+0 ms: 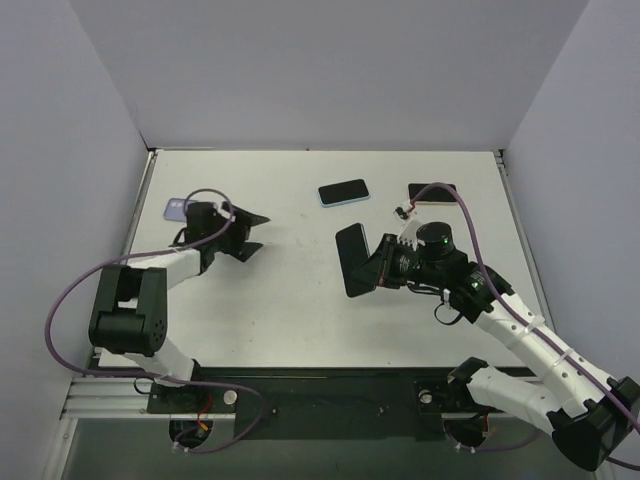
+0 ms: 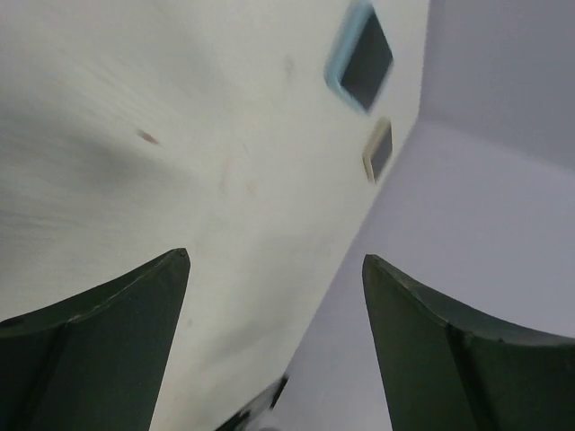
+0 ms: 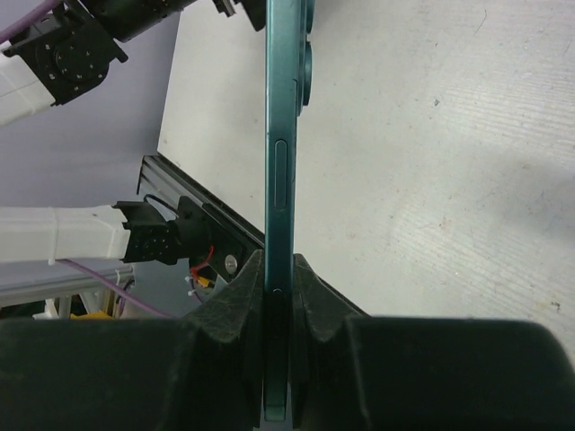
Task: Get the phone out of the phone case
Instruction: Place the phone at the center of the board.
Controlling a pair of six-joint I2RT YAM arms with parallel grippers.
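The right gripper (image 3: 278, 274) pinches a slim, glossy dark-teal phone (image 3: 280, 135) edge-on over the matte white table (image 1: 280, 300), near its middle, screen hidden. The left gripper (image 2: 275, 259) gapes near the left edge. A light-blue-rimmed case (image 1: 344, 192) lies toward the far edge, contents unclear.

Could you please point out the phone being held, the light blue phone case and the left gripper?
phone (image 3: 280, 162): right wrist view, its teal side edge.
light blue phone case (image 1: 344, 192): top external view, its dark middle.
left gripper (image 2: 275, 257): left wrist view, midway between its open fingertips.
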